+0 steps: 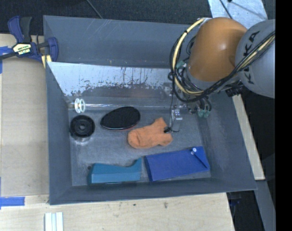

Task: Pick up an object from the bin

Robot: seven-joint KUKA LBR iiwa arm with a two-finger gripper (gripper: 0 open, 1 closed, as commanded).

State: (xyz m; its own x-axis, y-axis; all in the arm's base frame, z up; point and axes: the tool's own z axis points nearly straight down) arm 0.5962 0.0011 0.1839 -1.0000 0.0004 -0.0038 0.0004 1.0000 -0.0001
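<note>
My gripper (174, 121) hangs low in the bin's middle right, under the arm's orange dome. Its tip is at the upper right end of a crumpled orange cloth (147, 136) lying on the bin floor; contact cannot be made out. A black oval thing (119, 118) lies just left of the cloth. In front of the cloth a flat dark blue box (176, 165) rests against the near wall.
A teal block (114, 173) lies at the front left beside the blue box. A black round disc (82, 126) and a small white ring (80, 105) sit at the far left. The arm and its cables cover the bin's back right corner.
</note>
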